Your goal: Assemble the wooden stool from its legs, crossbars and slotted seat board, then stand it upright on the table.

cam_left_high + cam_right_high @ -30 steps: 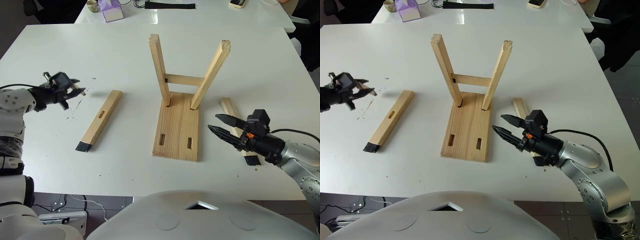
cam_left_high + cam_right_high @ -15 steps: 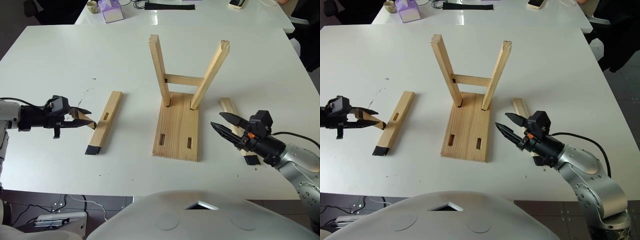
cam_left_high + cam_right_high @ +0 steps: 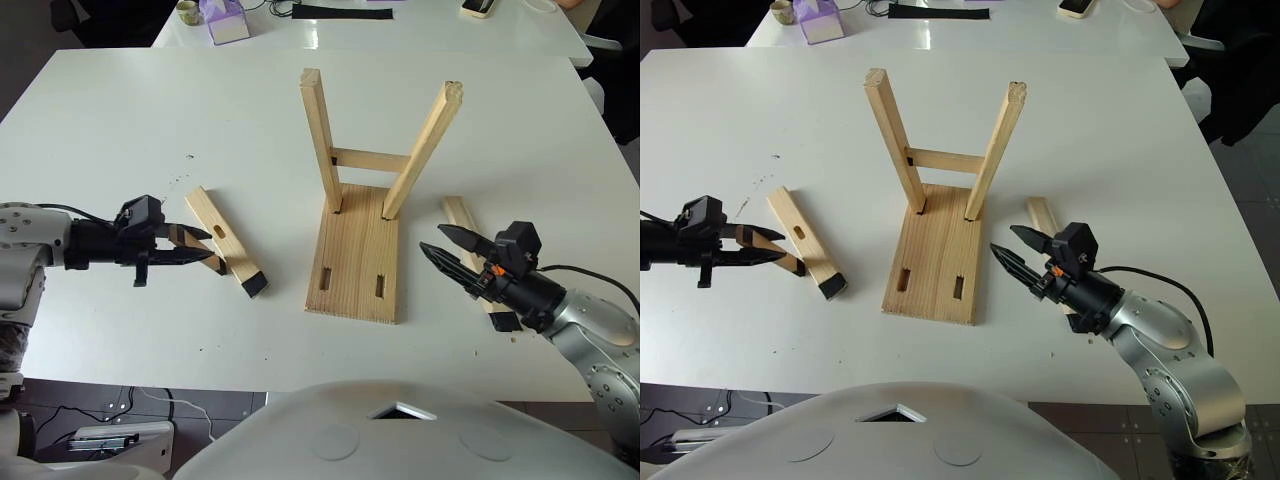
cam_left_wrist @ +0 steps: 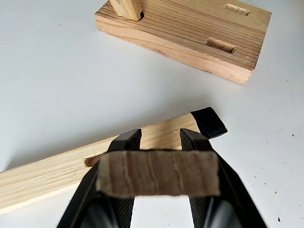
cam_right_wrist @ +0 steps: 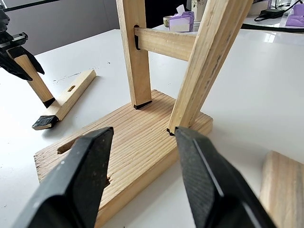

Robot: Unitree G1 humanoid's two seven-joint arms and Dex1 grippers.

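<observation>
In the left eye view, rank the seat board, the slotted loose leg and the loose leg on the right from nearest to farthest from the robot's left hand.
1. slotted loose leg, left side, beside the left hand and its short wooden bar.
2. seat board, centre.
3. loose leg on the right, by the right hand.

White table (image 3: 250, 100) under both my grippers. Slotted seat board (image 3: 355, 270) lies flat between left gripper (image 3: 213, 253) and right gripper (image 3: 431, 240), nearer the right (upright legs (image 3: 320, 140) and crossbar (image 3: 368, 158) stand on it). Loose leg (image 3: 225, 240) flat just beside the short stick (image 4: 156, 173) clamped in my left. Other leg (image 3: 460, 215) flat under my right gripper. Dark specks (image 3: 183, 170) beyond the left.
</observation>
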